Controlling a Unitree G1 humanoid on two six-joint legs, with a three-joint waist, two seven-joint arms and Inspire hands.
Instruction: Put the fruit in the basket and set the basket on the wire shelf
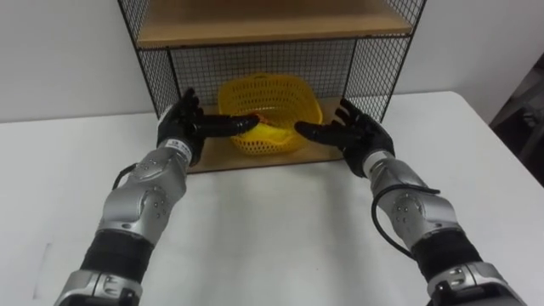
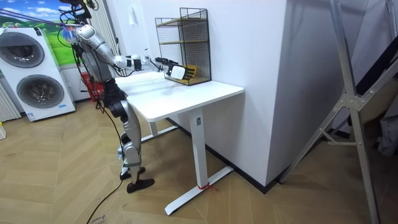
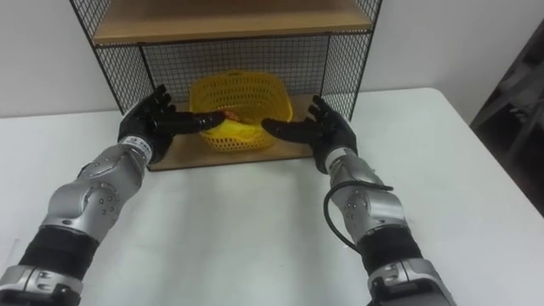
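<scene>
Bright, even indoor light.
Lit from above: faintly shadowed under the forearms on the white table (image 1: 280, 229), dimmer inside the wire shelf (image 1: 365, 68) beneath its upper board (image 1: 272, 32).

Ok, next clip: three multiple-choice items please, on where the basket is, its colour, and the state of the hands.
1. The basket is: A. on the table before the shelf; B. on the lower board of the wire shelf; C. on its top board.
2. The basket is: A. blue; B. white; C. yellow.
3. The left hand and right hand are: A. open, fingers straight, one at each side of the basket; B. shut in fists; C. shut on fruit.
Answers: 1 B, it sits inside the mesh walls on the lower board; 2 C, its weave is yellow; 3 A, the fingers reach out straight toward the basket.
</scene>
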